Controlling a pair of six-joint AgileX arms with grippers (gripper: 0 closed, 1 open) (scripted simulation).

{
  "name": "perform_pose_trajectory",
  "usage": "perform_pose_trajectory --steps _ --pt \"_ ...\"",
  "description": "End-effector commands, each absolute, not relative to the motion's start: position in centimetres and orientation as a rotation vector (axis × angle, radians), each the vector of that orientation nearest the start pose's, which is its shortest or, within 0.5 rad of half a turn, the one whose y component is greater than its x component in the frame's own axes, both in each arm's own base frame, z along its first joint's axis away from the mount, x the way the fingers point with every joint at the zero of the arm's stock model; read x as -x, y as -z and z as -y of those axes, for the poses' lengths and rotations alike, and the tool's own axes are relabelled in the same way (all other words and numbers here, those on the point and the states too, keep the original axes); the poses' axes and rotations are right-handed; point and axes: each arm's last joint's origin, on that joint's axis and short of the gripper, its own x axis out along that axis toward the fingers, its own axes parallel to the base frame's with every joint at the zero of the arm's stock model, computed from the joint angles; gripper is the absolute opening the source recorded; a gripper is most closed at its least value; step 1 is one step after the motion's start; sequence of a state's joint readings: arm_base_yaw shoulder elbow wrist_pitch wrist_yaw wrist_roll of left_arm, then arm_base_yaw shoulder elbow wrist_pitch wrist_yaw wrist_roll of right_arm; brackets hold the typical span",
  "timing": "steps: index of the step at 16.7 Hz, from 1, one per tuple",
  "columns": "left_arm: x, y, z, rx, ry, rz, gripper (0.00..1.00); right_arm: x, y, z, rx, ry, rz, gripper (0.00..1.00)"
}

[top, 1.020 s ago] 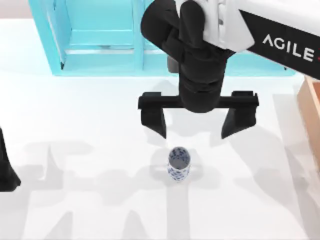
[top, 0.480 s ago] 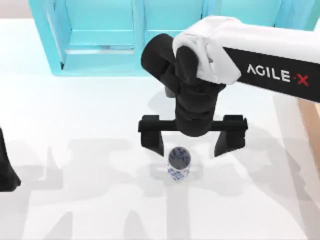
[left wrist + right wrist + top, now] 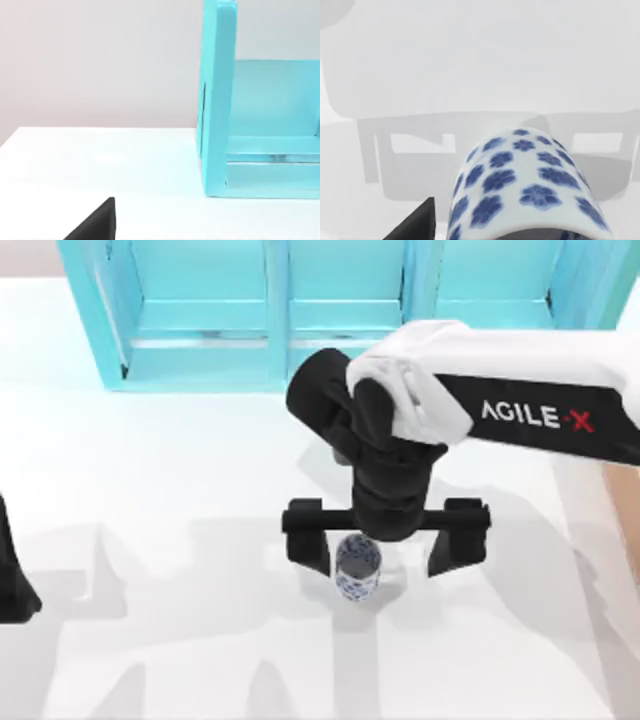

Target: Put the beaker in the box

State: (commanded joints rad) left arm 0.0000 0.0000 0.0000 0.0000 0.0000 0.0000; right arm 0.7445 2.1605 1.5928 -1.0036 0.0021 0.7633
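Lowered since before, right gripper (image 3: 385, 552) straddles the upright beaker (image 3: 357, 569), jaws spread wide, unclenched.

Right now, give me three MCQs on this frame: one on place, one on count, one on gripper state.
1. Where is the beaker?
A. In the shelf
B. On the table, between the right gripper's fingers
C. In the box

2. How many bays does the cyan shelf show in the top view?
A. One
B. Five
C. Three

3. What is the right gripper's state?
A. Open, fingers apart either side of the beaker
B. Shut on the beaker
C. Holding the beaker aloft

Key: 1 B, the beaker stands on the white table between the two black fingers. 2 C, two dividers make three bays. 3 A, gaps show between the fingers and the beaker.
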Motion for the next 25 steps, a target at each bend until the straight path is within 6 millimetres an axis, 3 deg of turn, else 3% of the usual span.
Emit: perform_pose_trajectory --steps 13,23,25 --pt "-10.6 -16.0 0.1 0.000 0.000 0.000 1.00 -30.0 -13.9 -28.2 -0.008 0.008 -1.572 0.02" --pt "-10.6 -16.0 0.1 0.000 0.000 0.000 1.00 -30.1 -13.9 -28.0 -0.011 0.010 -1.572 0.00" --pt "-10.6 -16.0 0.1 0.000 0.000 0.000 1.00 -30.9 -14.5 -27.0 -0.012 0.010 -1.570 0.00"
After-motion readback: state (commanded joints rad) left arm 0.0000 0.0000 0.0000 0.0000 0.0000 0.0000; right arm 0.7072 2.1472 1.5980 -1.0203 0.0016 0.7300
